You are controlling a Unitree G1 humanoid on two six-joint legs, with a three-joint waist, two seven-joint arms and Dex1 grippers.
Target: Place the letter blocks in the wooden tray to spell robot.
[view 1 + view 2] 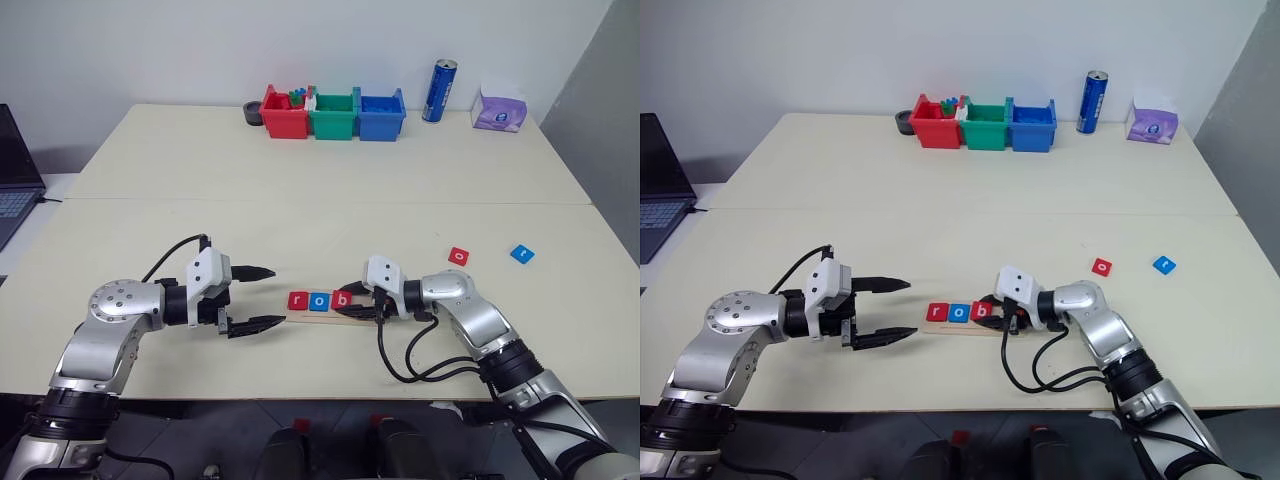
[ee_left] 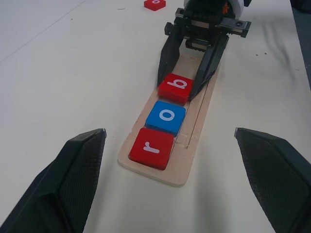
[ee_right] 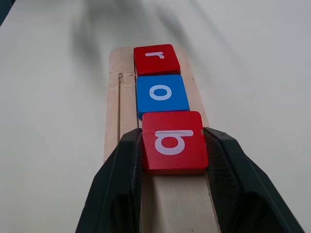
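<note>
The wooden tray (image 1: 362, 318) lies near the table's front edge. On it sit a red r block (image 1: 298, 300), a blue o block (image 1: 319, 301) and a red b block (image 1: 342, 299) in a row. My right gripper (image 1: 350, 302) is shut on the b block (image 3: 172, 141), one finger on each side, with the block against the o block (image 3: 162, 93). My left gripper (image 1: 277, 295) hangs open just left of the tray's end, nothing between its fingers (image 2: 73, 170). Two loose letter blocks, one red (image 1: 458, 255) and one blue (image 1: 521, 253), lie on the table to the right.
Red (image 1: 284, 115), green (image 1: 333, 115) and blue (image 1: 381, 115) bins stand at the back, with a black roll (image 1: 253, 113) beside them. A blue can (image 1: 440, 90) and a purple tissue pack (image 1: 499, 110) are at the back right. A laptop (image 1: 15, 170) sits far left.
</note>
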